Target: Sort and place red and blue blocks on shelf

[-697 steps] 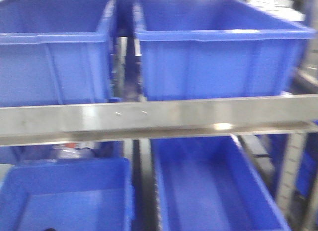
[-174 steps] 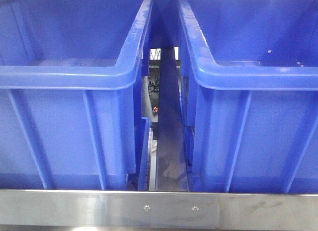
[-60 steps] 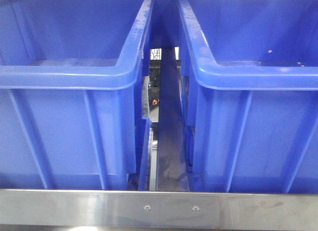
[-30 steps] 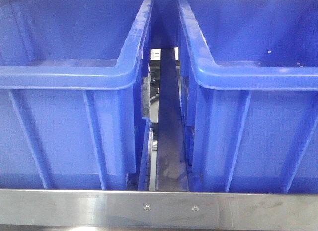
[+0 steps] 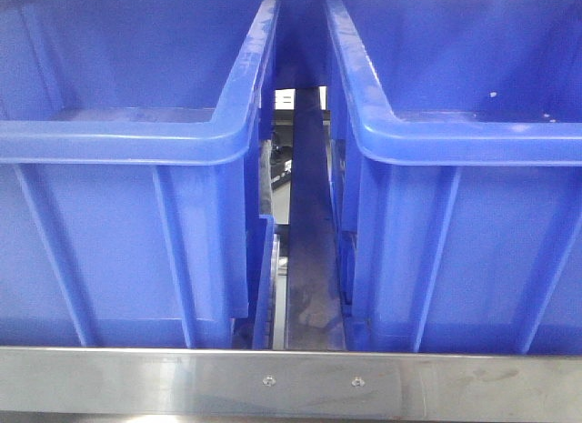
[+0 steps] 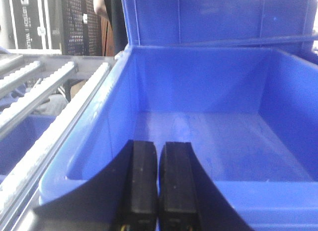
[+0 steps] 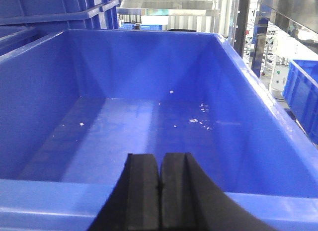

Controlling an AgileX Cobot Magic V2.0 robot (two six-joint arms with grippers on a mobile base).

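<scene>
Counting from the front view: two large blue plastic crates, the left crate and the right crate, stand side by side on the shelf, well filling the frame with a narrow gap between them. One flat front rail of brushed stainless steel runs along the bottom edge, bearing two small screws. Through the gap a grey metal strip runs back into the rack.

Neither the red nor the blue block is visible in any view; their position cannot be stated.

Crate walls are smooth moulded plastic with rolled rims and vertical ribs. The floor of the right crate, seen from the right wrist, carries scattered pale specks. Beside the left crate, the left wrist view shows roller rails and dark equipment cases behind.

Left gripper: black fingers pressed together, nothing between them, poised at the crate's near rim. Right gripper: jaws likewise closed on nothing, at the near rim of its crate.
</scene>
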